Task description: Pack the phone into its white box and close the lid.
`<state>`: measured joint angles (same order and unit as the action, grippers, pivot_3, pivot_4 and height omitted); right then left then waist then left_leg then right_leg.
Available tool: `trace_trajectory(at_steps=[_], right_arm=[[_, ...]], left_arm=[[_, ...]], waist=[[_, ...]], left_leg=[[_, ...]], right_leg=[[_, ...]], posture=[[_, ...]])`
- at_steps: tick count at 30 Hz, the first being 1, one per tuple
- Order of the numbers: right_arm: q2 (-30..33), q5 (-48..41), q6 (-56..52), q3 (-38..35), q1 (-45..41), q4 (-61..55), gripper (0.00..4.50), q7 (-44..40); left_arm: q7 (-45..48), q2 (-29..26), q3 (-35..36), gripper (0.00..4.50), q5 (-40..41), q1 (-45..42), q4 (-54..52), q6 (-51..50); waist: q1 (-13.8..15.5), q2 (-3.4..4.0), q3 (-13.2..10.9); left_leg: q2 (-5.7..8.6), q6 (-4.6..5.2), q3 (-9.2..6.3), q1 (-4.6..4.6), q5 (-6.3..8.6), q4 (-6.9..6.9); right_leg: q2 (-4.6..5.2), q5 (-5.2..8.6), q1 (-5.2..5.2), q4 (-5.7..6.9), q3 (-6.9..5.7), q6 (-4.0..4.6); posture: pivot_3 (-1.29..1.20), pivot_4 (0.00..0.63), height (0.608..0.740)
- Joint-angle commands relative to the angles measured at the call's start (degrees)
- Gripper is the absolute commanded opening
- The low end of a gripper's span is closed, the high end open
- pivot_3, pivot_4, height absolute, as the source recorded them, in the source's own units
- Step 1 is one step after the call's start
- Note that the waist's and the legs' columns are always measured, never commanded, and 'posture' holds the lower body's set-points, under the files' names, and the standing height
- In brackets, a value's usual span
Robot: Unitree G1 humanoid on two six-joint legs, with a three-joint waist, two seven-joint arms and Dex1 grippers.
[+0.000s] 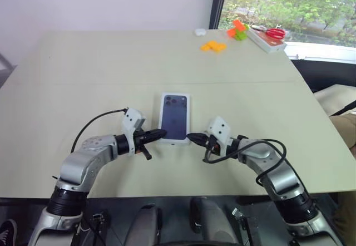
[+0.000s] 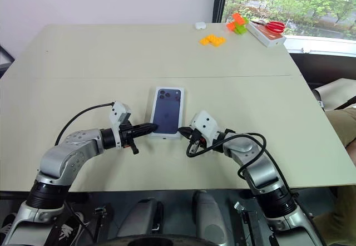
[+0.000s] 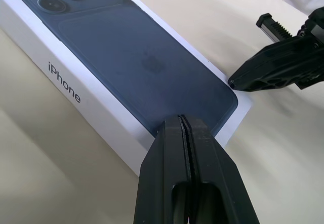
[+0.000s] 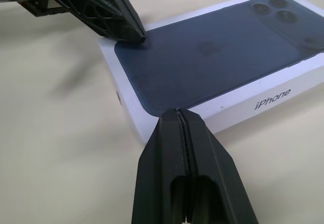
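I've got both pincers down at the near end of the lid (image 1: 174, 117), which sits on the box with the printed phone picture facing up, so the phone itself is out of sight and I judge it's already inside. The left pincer (image 1: 162, 134) has its two black fingers pressed flat together, holding nothing, and its tip rests on the near left corner of the cover. In its wrist view the tip sits right over the lower edge of the print, just above the white side wall with the lettering.

The right pincer (image 1: 192, 137) is closed the same way, empty, its tip just beside the near right corner; whether it actually touches the cardboard I can't quite tell.

Closed fingers make sense here: I want two blunt points to push with, one on each corner, so the cover goes down evenly instead of tilting. Both come in from my side, angled slightly downward and toward each other, which keeps the box pinned between them on the table (image 1: 83, 79).

Well beyond the pincers, at the far right corner, lie some orange blocks (image 1: 213, 46), a green piece and red scissors (image 1: 275, 33), out of the way.

I reckon this is the final press to seat the cover
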<state>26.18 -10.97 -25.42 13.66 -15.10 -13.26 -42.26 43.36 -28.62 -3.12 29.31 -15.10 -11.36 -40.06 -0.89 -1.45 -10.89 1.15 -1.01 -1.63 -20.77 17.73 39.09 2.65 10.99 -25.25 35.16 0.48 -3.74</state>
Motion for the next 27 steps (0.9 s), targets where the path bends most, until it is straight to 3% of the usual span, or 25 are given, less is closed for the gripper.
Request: trace_trajectory(at_steps=[1, 7, 13, 20, 27], right_arm=[[-1.3, -1.0, -0.1, -2.3, -2.8, 0.0, 0.00, 1.3], [-5.3, 0.6, 2.3, -3.6, -9.1, 5.9, 0.00, 5.0], [-7.5, 5.3, 9.4, -2.6, -16.1, 20.6, 0.00, 7.9], [-8.6, 9.1, 13.0, -0.4, -15.7, 26.0, 0.00, 7.9], [-7.9, 4.3, 9.2, -4.9, -13.6, 19.4, 0.00, 6.1]], left_arm=[[-0.4, -0.3, 2.0, 0.05, 0.0, -1.6, 0.5, 0.7], [-7.2, 5.7, 3.7, 0.05, -2.2, -10.1, 6.0, 4.5], [-9.5, 10.2, 0.8, 0.05, -8.6, -16.2, 17.9, 11.3], [-8.2, 9.2, -2.7, 0.05, -13.9, -16.1, 24.1, 11.3], [-6.7, 6.6, 0.7, 0.05, -11.5, -13.1, 16.6, 10.6]], waist=[[0.1, 0.00, 0.0], [0.3, -0.02, 0.0], [-0.1, -0.02, 0.0], [-0.1, 0.00, 0.0], [-0.4, 0.01, 0.0]], left_leg=[[0.00, 0.00, 0.00, 0.00, 0.00, 0.00], [0.02, 0.00, -0.04, -0.07, 0.00, 0.01], [0.11, 0.04, 0.03, -0.07, 0.02, 0.00], [0.04, 0.04, 0.02, -0.03, 0.02, -0.08], [-0.02, 0.07, 0.05, 0.39, 0.04, -0.10]], right_leg=[[0.00, -0.02, 0.00, 0.00, 0.00, 0.00], [0.01, -0.20, -0.02, -0.01, -0.04, 0.06], [0.09, -0.22, -0.02, -0.04, 0.00, 0.06], [0.02, -0.23, -0.05, 0.01, 0.01, 0.06], [-0.01, -0.21, 0.31, -0.01, 0.06, 0.05]], posture=[[0.00, 0.150, 0.740], [0.00, 0.150, 0.740], [0.00, 0.150, 0.740], [0.00, 0.150, 0.740], [0.00, 0.150, 0.740]])
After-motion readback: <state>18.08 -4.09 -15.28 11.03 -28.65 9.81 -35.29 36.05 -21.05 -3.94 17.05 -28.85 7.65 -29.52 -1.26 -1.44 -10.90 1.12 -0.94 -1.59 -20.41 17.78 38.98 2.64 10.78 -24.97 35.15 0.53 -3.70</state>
